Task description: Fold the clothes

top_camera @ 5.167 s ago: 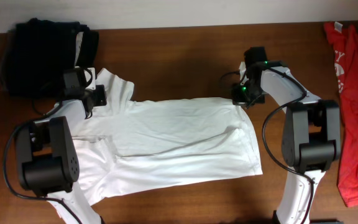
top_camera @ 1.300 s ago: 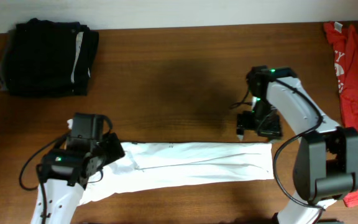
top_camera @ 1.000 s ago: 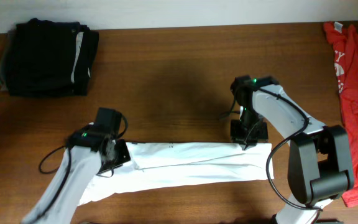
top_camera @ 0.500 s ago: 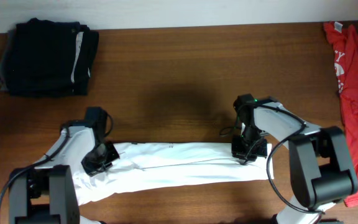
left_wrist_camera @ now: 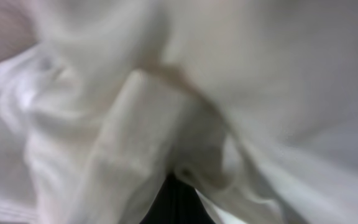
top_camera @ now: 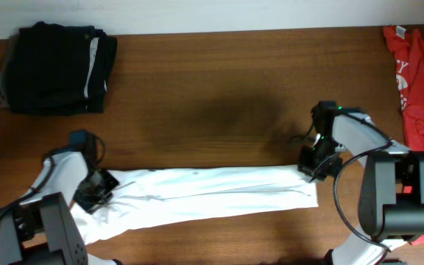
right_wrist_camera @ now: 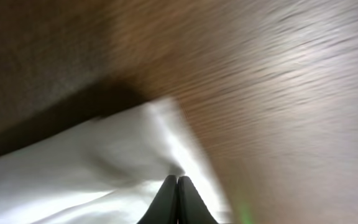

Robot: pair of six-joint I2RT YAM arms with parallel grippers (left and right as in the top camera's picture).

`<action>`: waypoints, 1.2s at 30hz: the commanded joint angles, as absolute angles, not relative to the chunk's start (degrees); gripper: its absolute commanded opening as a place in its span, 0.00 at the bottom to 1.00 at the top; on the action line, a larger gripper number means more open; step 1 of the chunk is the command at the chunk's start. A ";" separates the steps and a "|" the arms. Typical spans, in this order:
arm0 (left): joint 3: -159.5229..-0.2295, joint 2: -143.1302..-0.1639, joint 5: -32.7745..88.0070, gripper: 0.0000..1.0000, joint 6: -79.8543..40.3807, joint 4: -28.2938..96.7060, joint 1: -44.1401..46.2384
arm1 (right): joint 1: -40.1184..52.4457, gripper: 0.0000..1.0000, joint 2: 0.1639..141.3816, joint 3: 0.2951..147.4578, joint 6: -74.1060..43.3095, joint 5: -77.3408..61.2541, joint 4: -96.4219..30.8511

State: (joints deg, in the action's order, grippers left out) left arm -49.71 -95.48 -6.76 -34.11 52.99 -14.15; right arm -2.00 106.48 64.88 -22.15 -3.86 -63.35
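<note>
The white T-shirt (top_camera: 212,191) lies as a long narrow folded strip across the front of the table. My left gripper (top_camera: 94,193) is at its left end, shut on the bunched cloth. In the left wrist view the white T-shirt (left_wrist_camera: 229,74) fills the frame and only a dark bit of the gripper (left_wrist_camera: 174,198) shows. My right gripper (top_camera: 308,168) is at the strip's right end. In the right wrist view its jaws (right_wrist_camera: 177,182) are pressed together on the shirt's corner (right_wrist_camera: 92,174). No print shows on the shirt.
A red T-shirt (top_camera: 422,81) with white lettering lies crumpled at the right edge of the table. A folded black garment pile (top_camera: 54,68) sits at the back left. Bare brown wood (top_camera: 212,103) lies between them and behind the strip.
The shirt went from spread flat to a narrow strip at the front. Over the last second both grippers moved outward, left one leftward, right one rightward, and the strip stayed about as long.
</note>
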 commanded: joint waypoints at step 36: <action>-62.06 -82.15 4.78 0.99 -29.87 69.30 -17.26 | -5.45 0.29 106.32 53.58 -4.84 -26.98 -55.81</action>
State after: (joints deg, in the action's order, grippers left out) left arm -61.87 -82.06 4.14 -30.96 69.23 -17.21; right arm -7.99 103.92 56.18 -6.55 -25.67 -58.11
